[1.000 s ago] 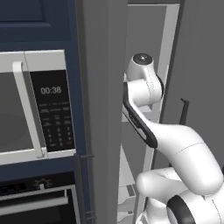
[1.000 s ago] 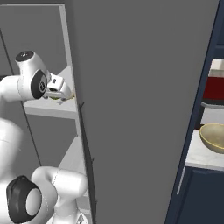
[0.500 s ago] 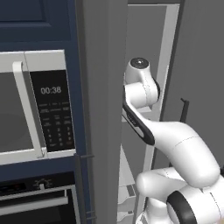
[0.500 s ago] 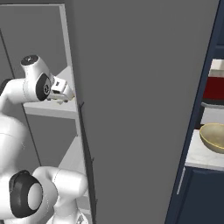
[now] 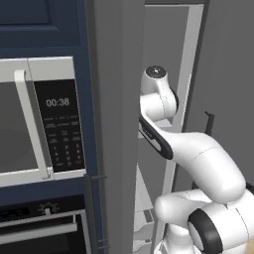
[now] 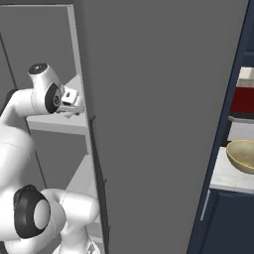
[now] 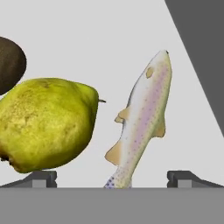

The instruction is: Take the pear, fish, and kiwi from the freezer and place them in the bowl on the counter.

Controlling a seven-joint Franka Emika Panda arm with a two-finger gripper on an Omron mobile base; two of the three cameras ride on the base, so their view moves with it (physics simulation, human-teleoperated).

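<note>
My pincer (image 7: 111, 177) is spread wide and empty inside the freezer (image 6: 54, 124). The fish (image 7: 140, 124) lies just ahead between my tips, the pear (image 7: 46, 124) beside it. Closing now could clip the pear and nudge it. The kiwi (image 7: 9, 63) is cut off at the edge.

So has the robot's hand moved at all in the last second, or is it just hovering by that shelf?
Yes. In the right base view the gripper has crept rightward along the white shelf, toward the freezer door's edge.
</note>
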